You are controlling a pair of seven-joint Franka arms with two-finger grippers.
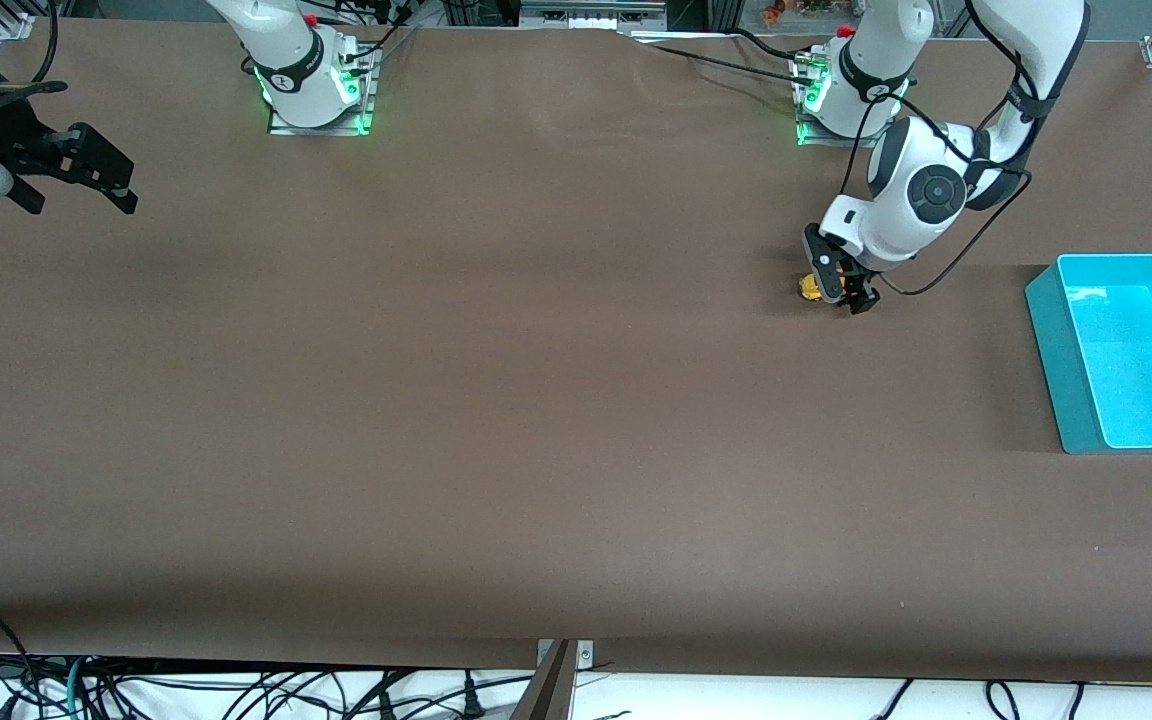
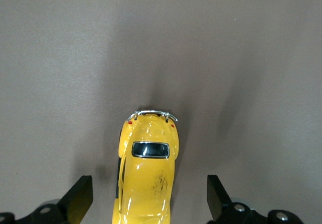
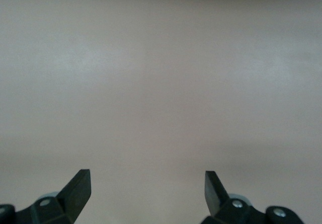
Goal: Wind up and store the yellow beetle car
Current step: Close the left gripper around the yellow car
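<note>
the yellow beetle car (image 2: 146, 171) is glossy, with a dark window, a chrome bumper and a dark scuff on its roof; no writing is readable. it sits on the table (image 1: 536, 400) between the wide-open fingers (image 2: 78, 199) of the left gripper (image 1: 841, 285), untouched, its long axis running out from the gripper, bumper end away from it. the right gripper (image 1: 101, 175), also open, waits over the right arm's end of the table
</note>
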